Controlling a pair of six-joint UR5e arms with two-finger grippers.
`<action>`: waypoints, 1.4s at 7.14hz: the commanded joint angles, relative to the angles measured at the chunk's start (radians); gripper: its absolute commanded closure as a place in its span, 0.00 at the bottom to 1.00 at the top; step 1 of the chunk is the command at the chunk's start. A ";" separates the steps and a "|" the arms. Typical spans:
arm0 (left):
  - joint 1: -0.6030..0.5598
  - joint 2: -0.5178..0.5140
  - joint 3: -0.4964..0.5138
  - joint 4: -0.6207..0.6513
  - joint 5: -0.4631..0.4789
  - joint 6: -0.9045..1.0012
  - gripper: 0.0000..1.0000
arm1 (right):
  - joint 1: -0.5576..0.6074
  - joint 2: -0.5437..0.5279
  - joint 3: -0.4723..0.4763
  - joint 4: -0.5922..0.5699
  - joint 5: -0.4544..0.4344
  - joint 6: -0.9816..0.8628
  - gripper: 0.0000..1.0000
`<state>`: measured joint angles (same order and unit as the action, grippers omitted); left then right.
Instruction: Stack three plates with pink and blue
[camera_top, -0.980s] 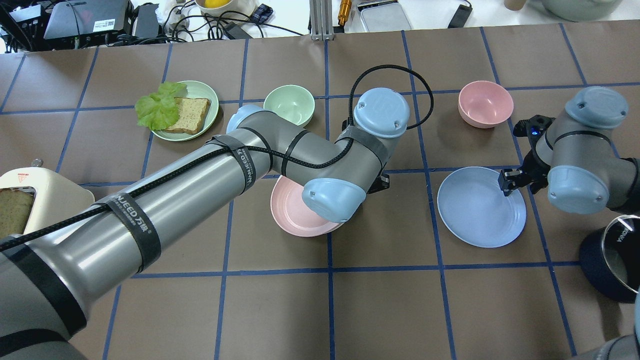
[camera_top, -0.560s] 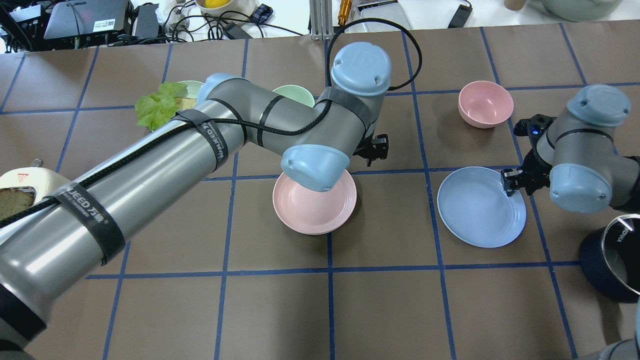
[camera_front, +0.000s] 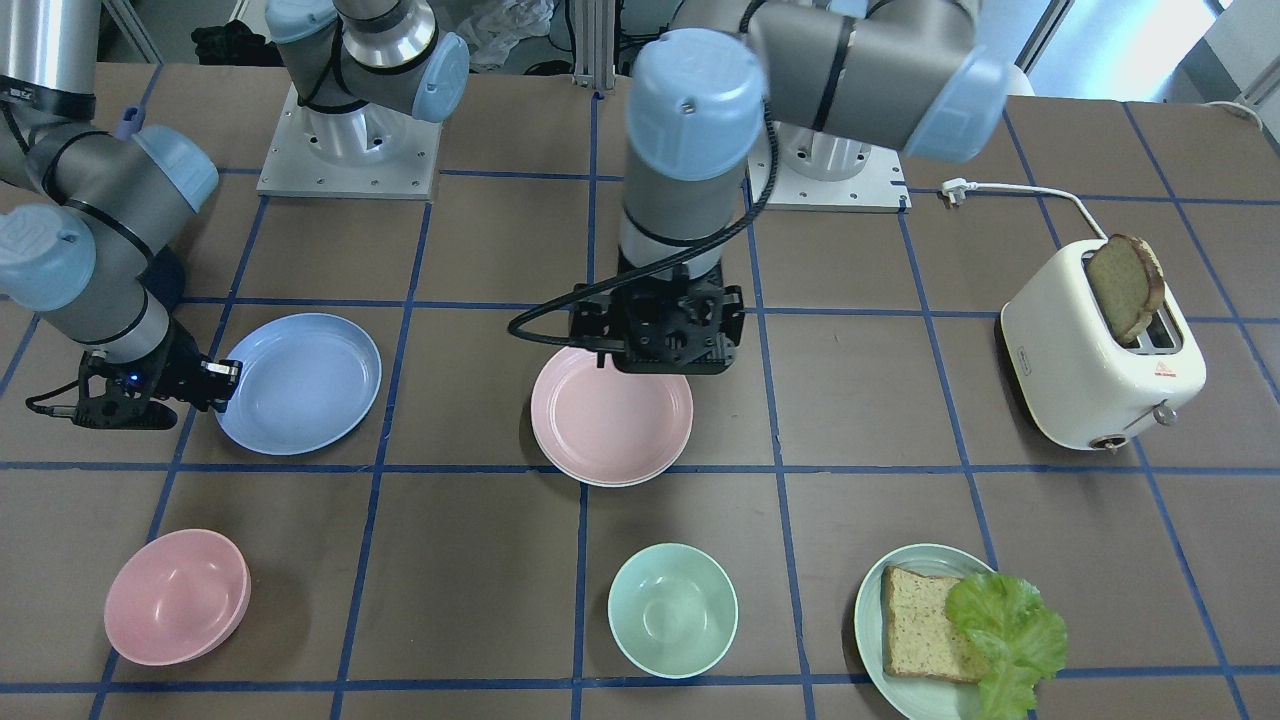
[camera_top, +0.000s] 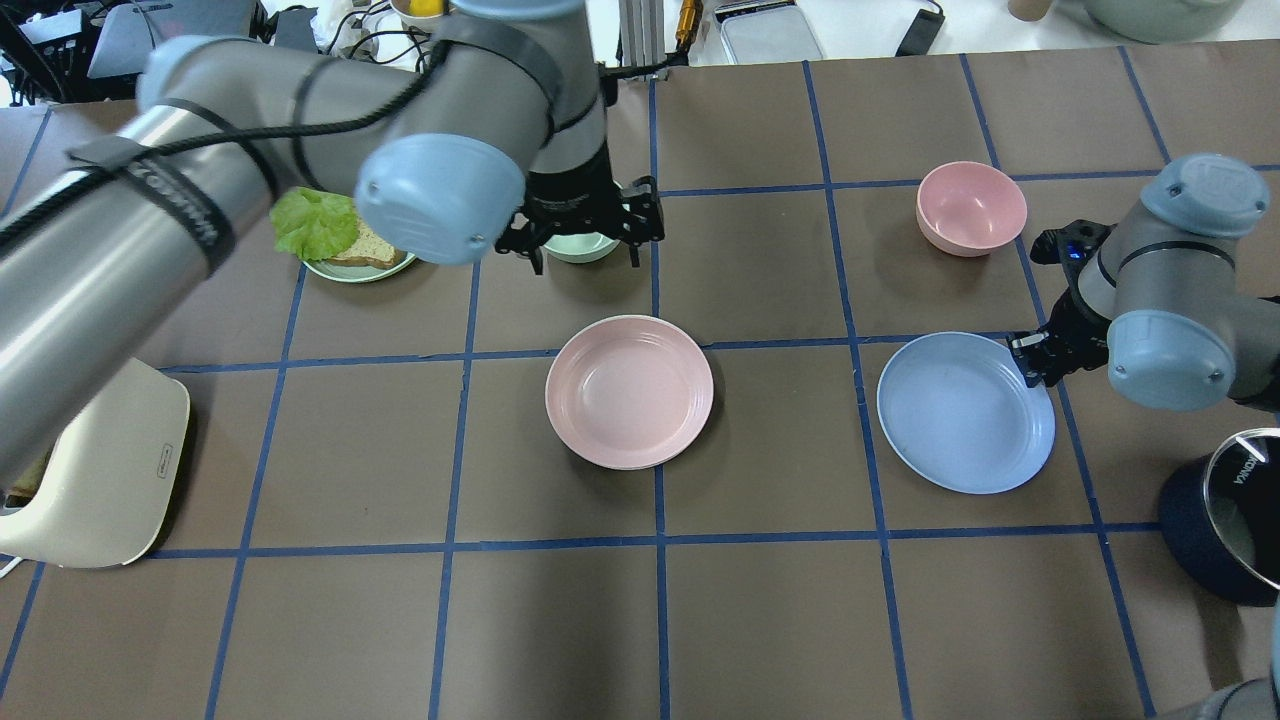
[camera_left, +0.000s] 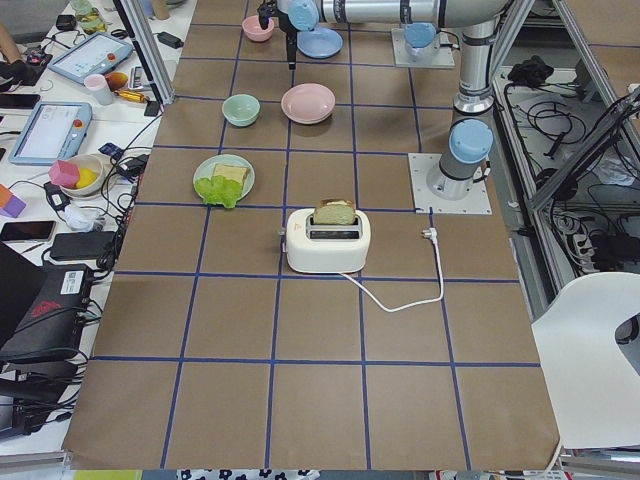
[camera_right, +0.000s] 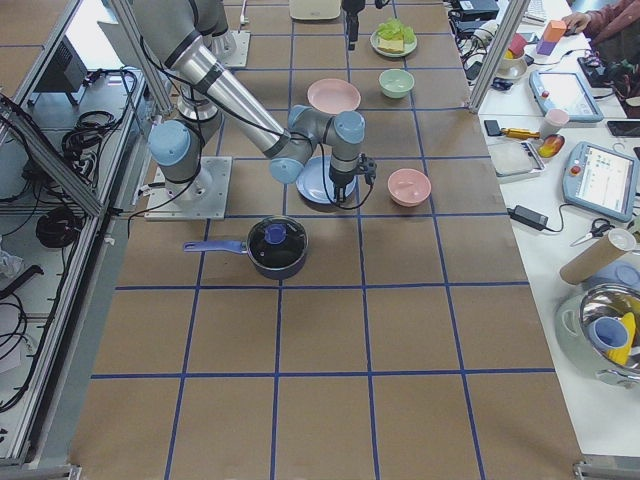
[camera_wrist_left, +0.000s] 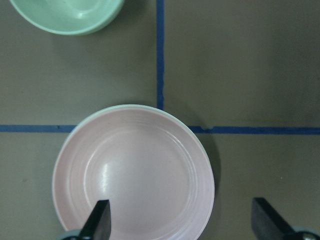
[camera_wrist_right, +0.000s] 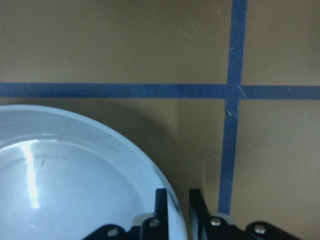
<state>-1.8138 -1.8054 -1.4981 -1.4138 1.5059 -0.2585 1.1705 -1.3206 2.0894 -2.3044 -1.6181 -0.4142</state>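
The pale pink plate (camera_top: 629, 392) lies at the table's middle; it also shows in the front view (camera_front: 611, 415) and the left wrist view (camera_wrist_left: 132, 172). A thin pale rim of another plate (camera_front: 612, 483) shows under it. My left gripper (camera_top: 587, 258) (camera_wrist_left: 182, 225) hangs open and empty, raised above the pink plate's far edge. The light blue plate (camera_top: 965, 412) (camera_front: 298, 382) lies to the right. My right gripper (camera_top: 1030, 360) (camera_front: 222, 385) is closing on its rim (camera_wrist_right: 172, 220), one finger on each side.
A mint bowl (camera_front: 672, 610) stands beyond the pink plate, partly under my left gripper in the overhead view. A pink bowl (camera_top: 971, 207) stands beyond the blue plate. A green plate (camera_front: 880, 640) holds bread and lettuce. A toaster (camera_front: 1100, 350) and a dark pot (camera_top: 1225, 520) stand at the sides.
My left arm has risen and drawn back off the pink plate, which now shows whole. My right gripper has stayed on the blue plate's rim.
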 joint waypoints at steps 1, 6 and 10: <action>0.126 0.104 0.006 -0.155 -0.039 0.179 0.00 | 0.000 0.001 0.000 0.006 0.001 0.000 0.76; 0.191 0.172 0.021 -0.147 -0.039 0.186 0.00 | 0.000 0.000 -0.002 0.031 0.001 -0.002 0.93; 0.192 0.179 0.018 -0.168 -0.030 0.185 0.00 | 0.006 -0.032 -0.124 0.236 0.056 -0.002 1.00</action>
<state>-1.6210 -1.6269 -1.4798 -1.5755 1.4742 -0.0730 1.1754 -1.3439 2.0180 -2.1642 -1.5954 -0.4157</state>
